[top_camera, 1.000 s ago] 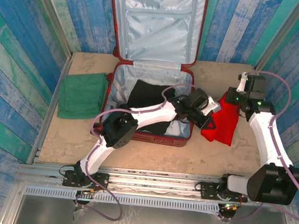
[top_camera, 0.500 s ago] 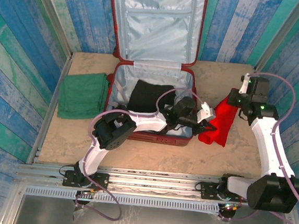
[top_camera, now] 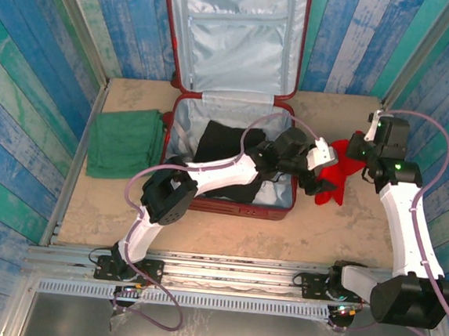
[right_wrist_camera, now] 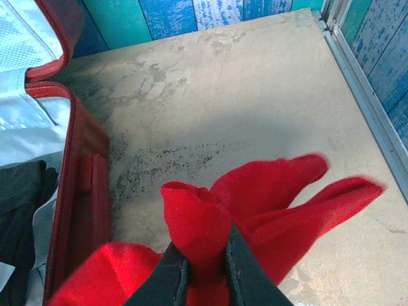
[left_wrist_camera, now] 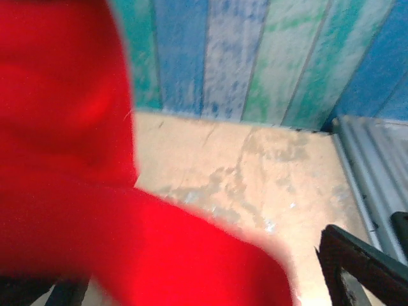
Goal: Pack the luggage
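My right gripper pinches the red cloth, my left gripper is opening right at it; next I must lift the cloth into the luggage.

luggage: open on bench, lid up vs back wall, base flat
in base: black garment, partly under L arm
green cloth: folded, on bench just L of luggage
red cloth: bunched, just R of luggage
L arm: crosses base; left fingers at red cloth
R arm: right fingers at cloth's far end
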Tool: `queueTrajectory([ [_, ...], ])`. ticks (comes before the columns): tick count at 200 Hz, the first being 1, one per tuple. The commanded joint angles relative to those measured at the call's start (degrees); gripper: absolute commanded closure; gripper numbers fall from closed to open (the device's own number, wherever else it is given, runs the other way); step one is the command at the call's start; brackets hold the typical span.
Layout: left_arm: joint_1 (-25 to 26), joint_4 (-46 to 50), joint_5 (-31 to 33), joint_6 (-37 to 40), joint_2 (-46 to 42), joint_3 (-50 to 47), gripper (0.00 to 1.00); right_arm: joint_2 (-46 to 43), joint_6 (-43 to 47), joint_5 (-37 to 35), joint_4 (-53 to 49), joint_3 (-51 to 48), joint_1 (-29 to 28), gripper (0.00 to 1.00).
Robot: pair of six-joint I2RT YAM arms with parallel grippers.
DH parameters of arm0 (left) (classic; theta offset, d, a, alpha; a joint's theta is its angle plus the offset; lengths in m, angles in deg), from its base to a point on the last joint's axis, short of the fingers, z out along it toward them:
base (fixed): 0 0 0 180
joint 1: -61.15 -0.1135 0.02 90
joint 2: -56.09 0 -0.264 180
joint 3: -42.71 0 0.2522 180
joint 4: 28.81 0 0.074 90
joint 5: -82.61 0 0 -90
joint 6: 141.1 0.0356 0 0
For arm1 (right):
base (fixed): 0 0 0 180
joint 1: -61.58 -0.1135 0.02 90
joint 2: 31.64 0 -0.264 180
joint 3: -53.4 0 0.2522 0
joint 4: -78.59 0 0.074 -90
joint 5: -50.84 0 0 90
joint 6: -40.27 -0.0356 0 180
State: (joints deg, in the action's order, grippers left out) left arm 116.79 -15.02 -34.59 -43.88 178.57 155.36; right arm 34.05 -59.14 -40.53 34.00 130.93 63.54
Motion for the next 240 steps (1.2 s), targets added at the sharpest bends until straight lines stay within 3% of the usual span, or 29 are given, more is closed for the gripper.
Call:
queueTrajectory([
  [1, -1.5, 10.5, 4.3, -0.9, 1.0, 6.1, 0.07, 0.2, -0.2, -0.2, -0.3, 0.2, 0.2, 0.99],
  [47, -4.9, 5.2, 1.1, -4.1, -3.5, -2.4, 0.07, 0.5, -0.2, 1.1, 0.1, 1.2, 0.2, 0.99],
  [101, -8.3, 7.9, 2.9, -2.1, -5.9, -2.8, 0.07, 0.3, -0.1, 2.4, 0.3, 3.1, 0.2, 1.00],
  [149, -8.8, 19.0, -1.0, 5.7, -4.1, 5.3, 0.07, -0.1, 0.0, 1.9, 0.7, 3.6, 0.2, 0.99],
  [205, -6.2, 23.9, -5.4, 12.4, -1.6, 9.0, 0.00, 0.6, -0.2, 2.2, 0.9, 5.0, 0.2, 1.00],
  [240, -5.5, 29.1, -2.5, 12.5, 3.5, 16.0, 0.06, 0.6, -0.3, 2.3, 0.8, 6.0, 0.2, 0.99],
])
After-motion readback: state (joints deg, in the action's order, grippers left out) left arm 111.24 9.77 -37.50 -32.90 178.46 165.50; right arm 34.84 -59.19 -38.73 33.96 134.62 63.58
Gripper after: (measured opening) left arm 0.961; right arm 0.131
